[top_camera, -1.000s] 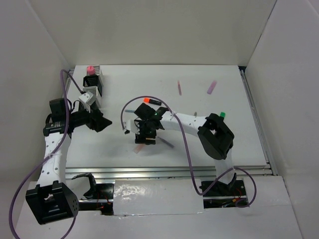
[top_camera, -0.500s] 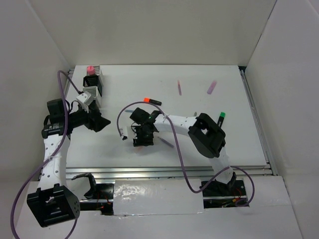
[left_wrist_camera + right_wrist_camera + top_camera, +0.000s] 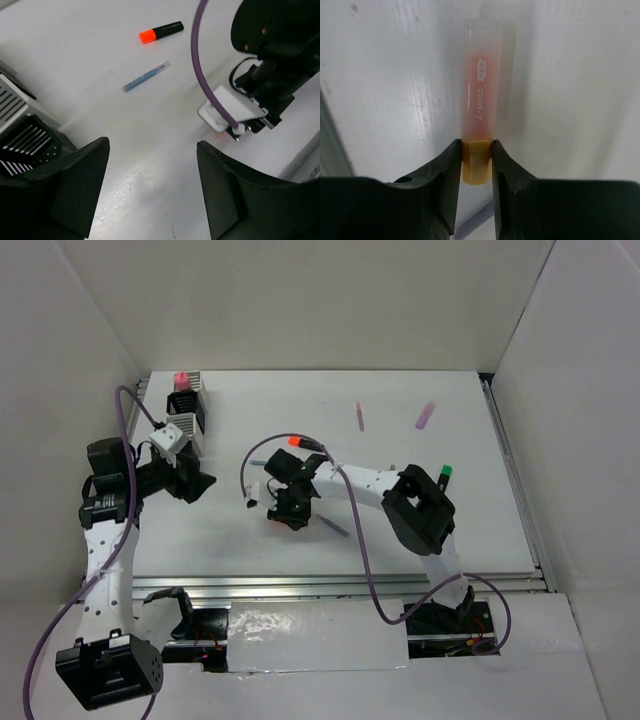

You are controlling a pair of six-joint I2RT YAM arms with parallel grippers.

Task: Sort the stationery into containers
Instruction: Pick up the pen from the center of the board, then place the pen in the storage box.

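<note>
A: Worktop [image 3: 470, 530] and end effectors, as observed?

B: The left gripper [image 3: 150, 200] is held wide apart with nothing between its fingers, over the worktop's left side, near the mesh cups [image 3: 187, 418]. The right gripper [image 3: 476, 162] is narrowed onto the yellow-orange highlighter [image 3: 481, 85]. Both pads are seen pressed against its yellow end.

A: Highlighter position?

B: It is laid flat on the worktop, left of the middle and toward the near edge. The cups, black and silver-white, are clustered at the far left corner. A pink marker [image 3: 181, 379] is stood in the rear silver-white one.

A: Loose items?

B: The orange-capped black marker [image 3: 161, 32] and thin blue pen [image 3: 146, 76] are noted just beyond the right gripper. The green-capped black marker [image 3: 445, 472] is right of centre, partly hidden by the right arm [image 3: 420, 515]. A purple marker [image 3: 426, 415] and pink pen [image 3: 360, 416] are recorded nearer the far edge.
</note>
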